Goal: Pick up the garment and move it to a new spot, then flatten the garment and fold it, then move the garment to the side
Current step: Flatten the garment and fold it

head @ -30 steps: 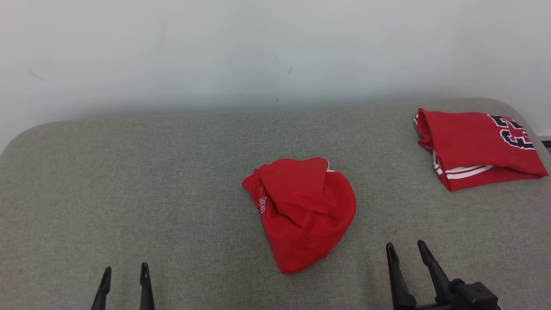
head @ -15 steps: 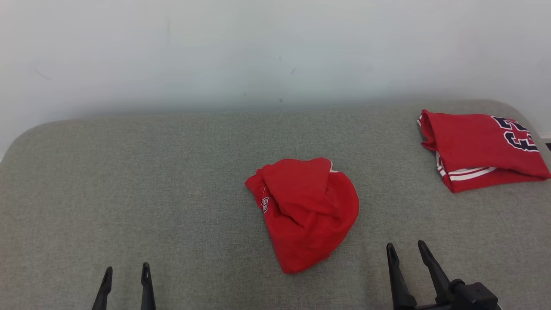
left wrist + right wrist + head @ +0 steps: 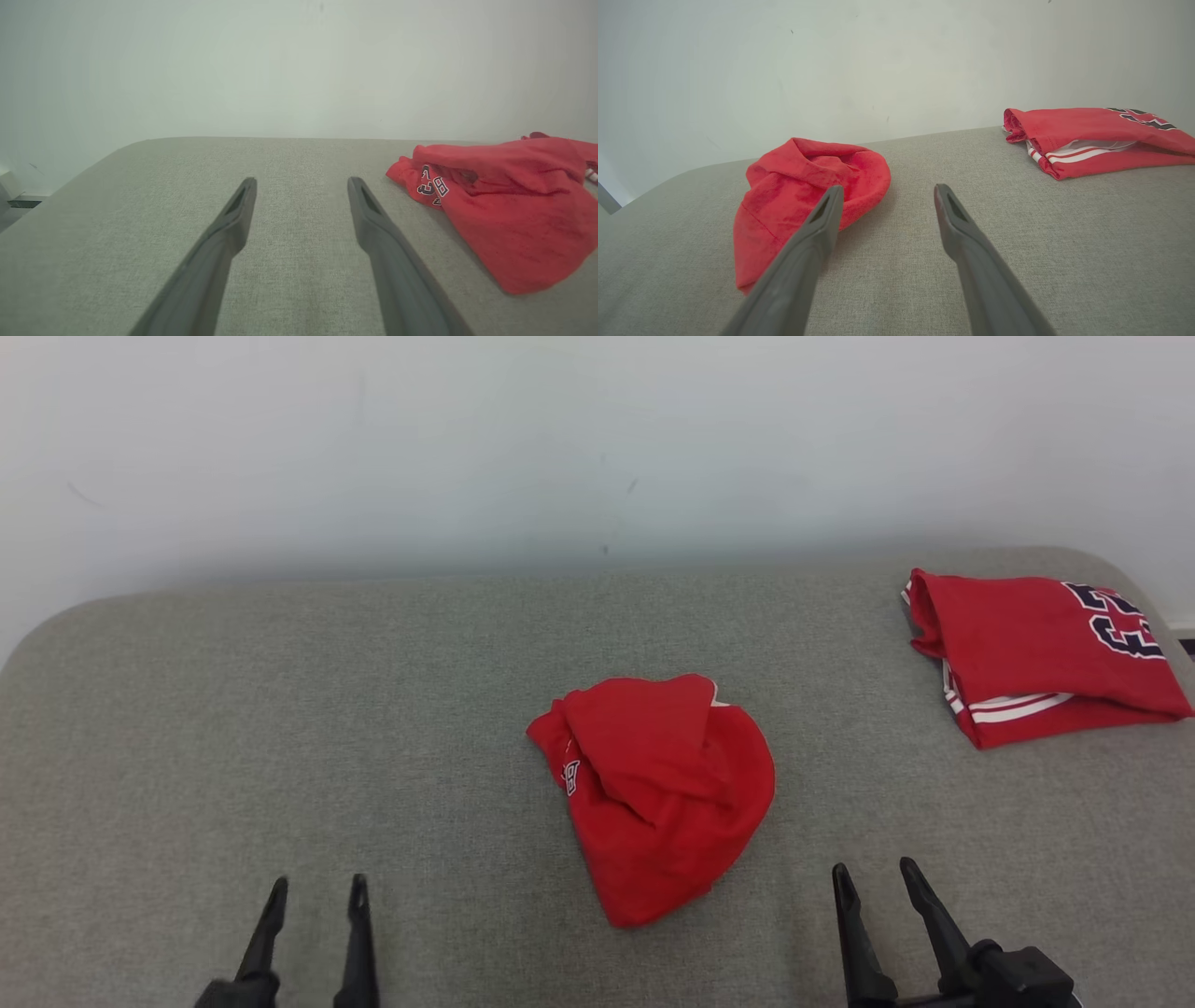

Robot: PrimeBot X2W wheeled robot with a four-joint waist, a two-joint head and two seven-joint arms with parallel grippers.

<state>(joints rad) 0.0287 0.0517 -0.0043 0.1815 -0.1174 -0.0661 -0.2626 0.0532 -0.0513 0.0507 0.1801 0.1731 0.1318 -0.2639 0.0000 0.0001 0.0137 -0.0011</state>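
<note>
Grey fabric-covered table (image 3: 280,709) is the work surface. Crumpled red garment (image 3: 658,803) sits bunched mid-table, within reach of both arms, untouched; pick not started. Folded red jersey (image 3: 1036,653) is parked in the far-right corner, probably the done pile, out of the way. Left pincer (image 3: 317,882) and right pincer (image 3: 873,868) are both wide and empty at the near edge, flanking the garment.

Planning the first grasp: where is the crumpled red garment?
Head view: the crumpled red garment lies centred on the grey pad, left of the folded jersey at far right.

Partial dark numerals on folded jersey (image 3: 1027,653), small illegible digits on garment (image 3: 663,803)
</note>
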